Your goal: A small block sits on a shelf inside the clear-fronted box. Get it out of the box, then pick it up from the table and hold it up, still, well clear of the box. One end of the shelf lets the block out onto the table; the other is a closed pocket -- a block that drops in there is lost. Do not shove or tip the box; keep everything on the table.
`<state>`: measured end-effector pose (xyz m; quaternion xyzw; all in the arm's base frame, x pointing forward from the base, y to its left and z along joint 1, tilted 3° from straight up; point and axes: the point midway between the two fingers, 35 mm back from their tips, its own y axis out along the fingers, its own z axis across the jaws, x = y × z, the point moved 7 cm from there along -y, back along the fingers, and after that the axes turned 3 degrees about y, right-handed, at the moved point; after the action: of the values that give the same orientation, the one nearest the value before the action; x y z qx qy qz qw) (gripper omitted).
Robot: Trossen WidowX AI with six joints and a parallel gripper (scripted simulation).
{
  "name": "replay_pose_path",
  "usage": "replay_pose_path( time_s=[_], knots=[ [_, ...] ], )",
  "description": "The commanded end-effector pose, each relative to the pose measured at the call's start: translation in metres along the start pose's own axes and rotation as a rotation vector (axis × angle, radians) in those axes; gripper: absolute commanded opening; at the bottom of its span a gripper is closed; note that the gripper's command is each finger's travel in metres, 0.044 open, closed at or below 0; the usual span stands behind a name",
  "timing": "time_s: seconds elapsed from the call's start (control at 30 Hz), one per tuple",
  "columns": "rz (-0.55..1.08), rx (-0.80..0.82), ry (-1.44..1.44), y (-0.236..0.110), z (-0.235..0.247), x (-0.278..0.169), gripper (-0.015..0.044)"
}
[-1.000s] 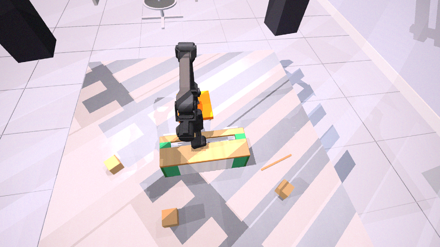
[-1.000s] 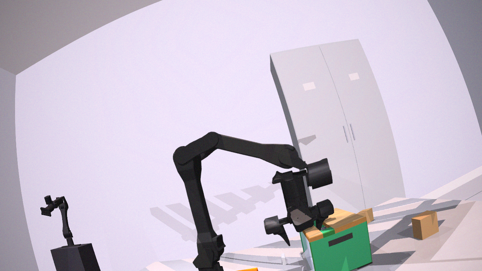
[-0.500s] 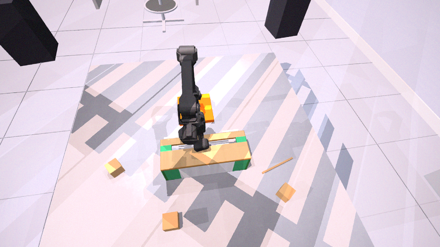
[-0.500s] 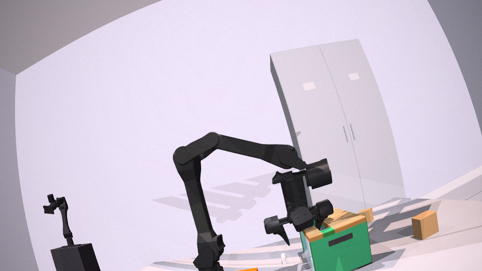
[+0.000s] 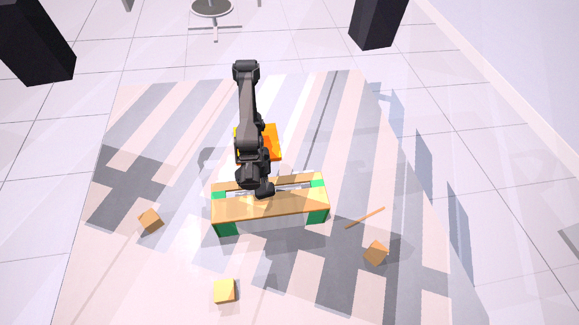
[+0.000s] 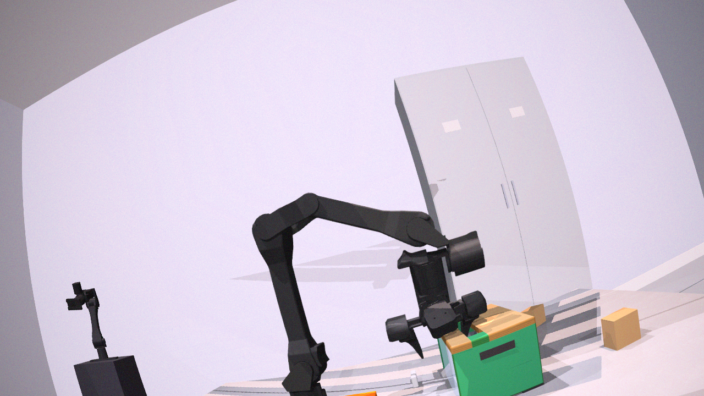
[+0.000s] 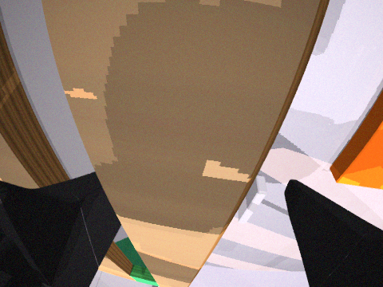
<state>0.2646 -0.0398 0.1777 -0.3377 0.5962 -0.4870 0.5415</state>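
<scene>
The box (image 5: pixel 280 204) (image 6: pixel 499 369) has green ends and a wooden top with a long slot (image 5: pixel 295 186) along it. My gripper (image 6: pixel 443 345) (image 7: pixel 218 176) is open and empty, astride the narrow wooden top strip (image 7: pixel 191 119) (image 6: pixel 455 340) on the arm side. One finger (image 7: pixel 68 215) is at the slot, its tip hidden behind the strip in the exterior view; the other finger (image 7: pixel 327 235) (image 6: pixel 411 339) hangs outside the box. The small block and the shelf cannot be made out in any view.
Wooden cubes stand left of the box (image 5: pixel 150 220), in front (image 5: pixel 224 291) and at the front right (image 5: pixel 375 252). A thin stick (image 5: pixel 364 218) lies to its right. An orange slab (image 5: pixel 272 139) is behind the box, near the arm. A small pale piece (image 6: pixel 413 378) (image 7: pixel 260 190) is beside the box.
</scene>
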Motion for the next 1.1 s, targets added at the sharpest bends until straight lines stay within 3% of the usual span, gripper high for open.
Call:
replay_pose_path(
  time_s=[0.0, 1.07],
  knots=[
    [0.002, -0.003, -0.004, 0.0, 0.0, 0.002, 0.04],
    [0.004, -0.003, -0.004, 0.005, -0.001, -0.015, 0.04]
  ],
)
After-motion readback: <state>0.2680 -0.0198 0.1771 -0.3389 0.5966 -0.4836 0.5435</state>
